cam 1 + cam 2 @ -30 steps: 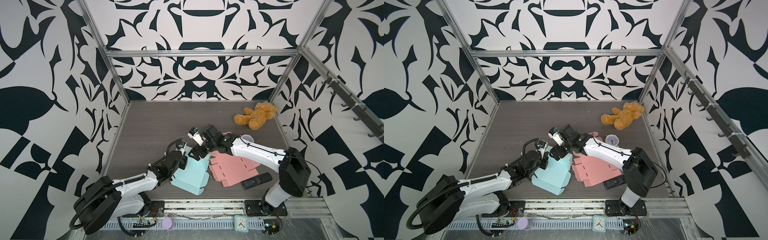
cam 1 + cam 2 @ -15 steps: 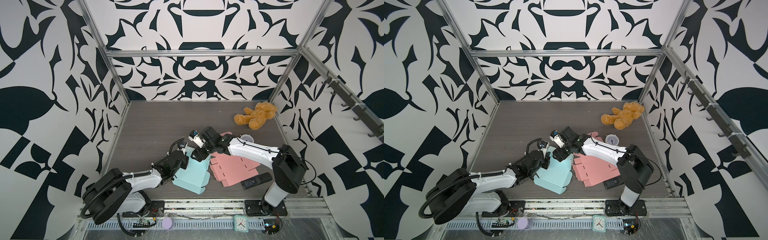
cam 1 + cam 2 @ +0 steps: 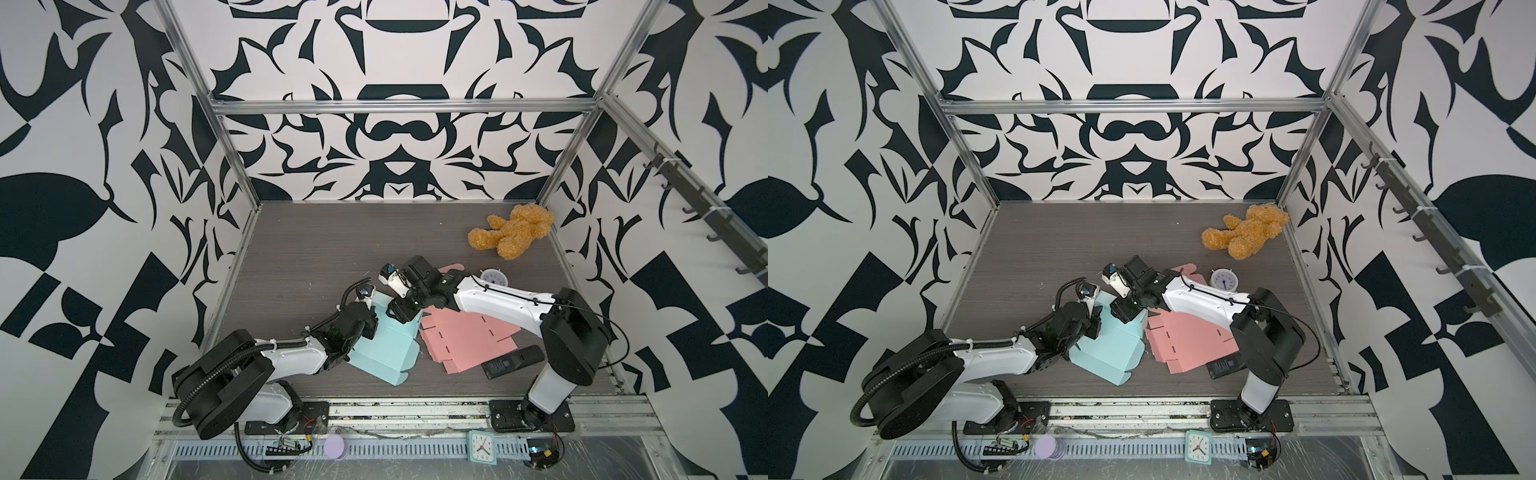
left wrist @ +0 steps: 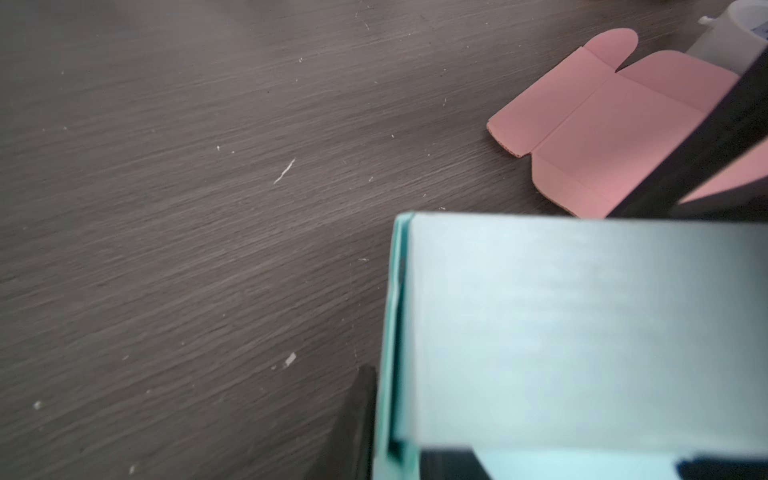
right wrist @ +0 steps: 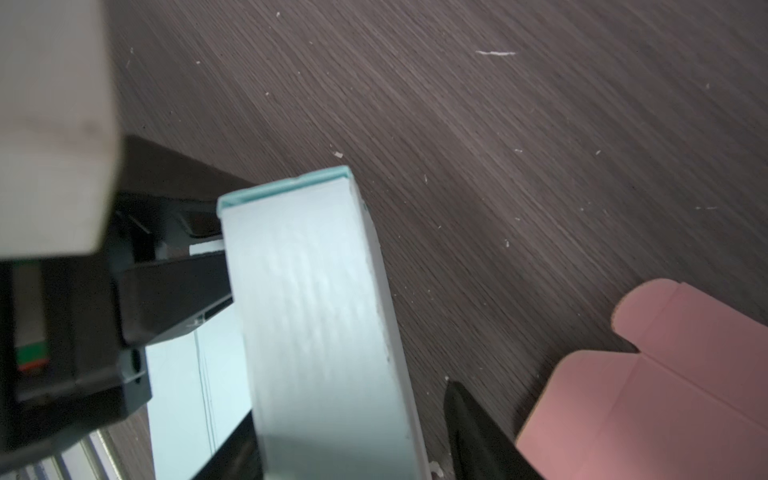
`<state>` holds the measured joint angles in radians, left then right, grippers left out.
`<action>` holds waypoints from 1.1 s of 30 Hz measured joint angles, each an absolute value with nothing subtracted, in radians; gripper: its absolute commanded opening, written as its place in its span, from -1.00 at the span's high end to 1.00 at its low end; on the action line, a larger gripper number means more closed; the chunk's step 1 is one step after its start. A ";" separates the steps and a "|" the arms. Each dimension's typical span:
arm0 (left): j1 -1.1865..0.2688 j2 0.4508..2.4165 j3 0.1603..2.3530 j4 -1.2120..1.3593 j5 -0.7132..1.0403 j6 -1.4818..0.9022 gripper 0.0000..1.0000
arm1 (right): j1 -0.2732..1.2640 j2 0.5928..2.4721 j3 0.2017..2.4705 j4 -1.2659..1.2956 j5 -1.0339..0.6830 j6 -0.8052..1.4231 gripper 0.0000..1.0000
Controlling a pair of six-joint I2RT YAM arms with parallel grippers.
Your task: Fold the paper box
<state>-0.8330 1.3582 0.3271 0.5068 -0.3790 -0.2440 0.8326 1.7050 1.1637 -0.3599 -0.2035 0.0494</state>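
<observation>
On the dark wood-grain counter [image 3: 316,249], near its front middle, lies the pale teal paper box [image 3: 386,349], partly folded with walls raised. Its long axis runs roughly from far to near. The right end effector [image 3: 400,313] straddles a raised wall with its jaws wide, while the left end effector [image 3: 369,326] sits narrow about a side wall, and whether it grips cannot be told.

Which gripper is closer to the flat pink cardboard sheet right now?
Right. The right gripper is at the teal box corner that lies just beside the pink sheet. The left gripper is at the box's opposite side, with the box between it and the sheet.
</observation>
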 measured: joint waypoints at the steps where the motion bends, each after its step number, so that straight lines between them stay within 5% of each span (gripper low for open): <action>1: -0.834 1.357 0.321 0.507 -0.379 -0.245 0.50 | 0.833 1.705 1.164 -0.363 -0.200 0.049 -0.24; 18: -0.864 1.140 0.279 0.380 -0.391 -0.328 0.18 | 0.830 1.705 1.164 -0.377 -0.152 0.050 0.04; 33: -0.865 0.804 0.569 -0.464 -0.393 -0.773 -0.15 | 0.731 1.757 1.166 -0.325 -0.276 0.158 0.12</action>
